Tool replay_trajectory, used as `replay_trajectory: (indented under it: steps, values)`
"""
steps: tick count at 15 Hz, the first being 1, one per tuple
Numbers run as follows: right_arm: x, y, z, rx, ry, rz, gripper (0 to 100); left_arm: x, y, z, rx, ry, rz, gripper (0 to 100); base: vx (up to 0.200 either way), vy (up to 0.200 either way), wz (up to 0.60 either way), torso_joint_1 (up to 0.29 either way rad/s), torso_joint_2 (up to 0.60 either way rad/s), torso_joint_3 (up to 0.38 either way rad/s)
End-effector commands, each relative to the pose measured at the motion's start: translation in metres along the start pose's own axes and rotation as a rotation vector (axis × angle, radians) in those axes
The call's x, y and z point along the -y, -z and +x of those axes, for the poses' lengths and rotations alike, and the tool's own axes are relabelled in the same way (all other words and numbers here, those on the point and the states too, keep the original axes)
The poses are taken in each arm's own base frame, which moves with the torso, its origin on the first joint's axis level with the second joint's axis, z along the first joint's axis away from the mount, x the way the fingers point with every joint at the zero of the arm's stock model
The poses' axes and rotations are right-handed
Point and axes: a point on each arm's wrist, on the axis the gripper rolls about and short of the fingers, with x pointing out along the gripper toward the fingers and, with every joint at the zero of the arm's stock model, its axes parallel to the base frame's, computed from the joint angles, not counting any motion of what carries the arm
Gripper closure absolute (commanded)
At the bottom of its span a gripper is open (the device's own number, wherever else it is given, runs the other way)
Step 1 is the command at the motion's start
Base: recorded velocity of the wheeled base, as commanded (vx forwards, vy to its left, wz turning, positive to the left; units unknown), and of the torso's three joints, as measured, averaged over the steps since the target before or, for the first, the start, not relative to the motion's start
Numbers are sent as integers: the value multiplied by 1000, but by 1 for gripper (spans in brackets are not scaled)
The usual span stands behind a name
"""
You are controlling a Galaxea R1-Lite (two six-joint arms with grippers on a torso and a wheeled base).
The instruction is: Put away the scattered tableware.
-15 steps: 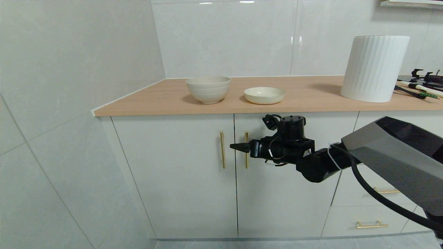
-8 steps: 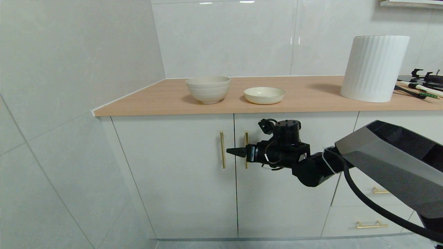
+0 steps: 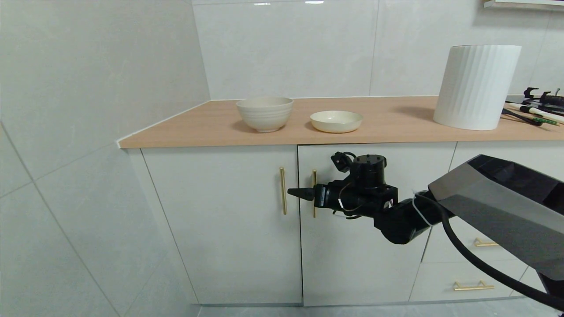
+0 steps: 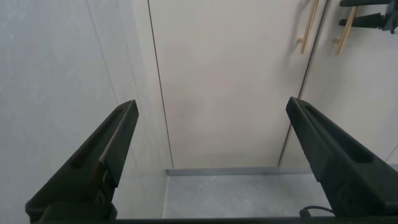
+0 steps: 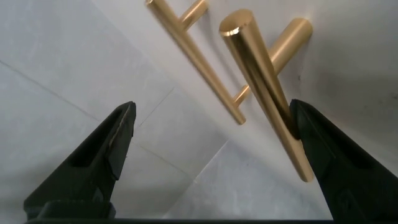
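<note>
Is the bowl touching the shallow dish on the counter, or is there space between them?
Apart. The head view shows a strip of bare counter between the bowl and the shallow dish.

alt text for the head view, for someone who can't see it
The right hand is at the gold handle of a white cabinet door, below a wooden counter. On the counter sit a bowl, a shallow dish and a tall ribbed white container.
</note>
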Motion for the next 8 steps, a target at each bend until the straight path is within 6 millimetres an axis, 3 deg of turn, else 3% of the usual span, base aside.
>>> replay_trajectory:
  steps: [1, 8]
  values:
    - [-10, -5, -13, -1, -5, -1, 0, 0, 0, 0, 0, 0, 0, 0, 0, 0, 0, 0, 0, 0]
    - [-36, 14, -39, -14, -48, -12, 0, 0, 0, 0, 0, -2, 0, 0, 0, 0, 0, 0, 0, 0]
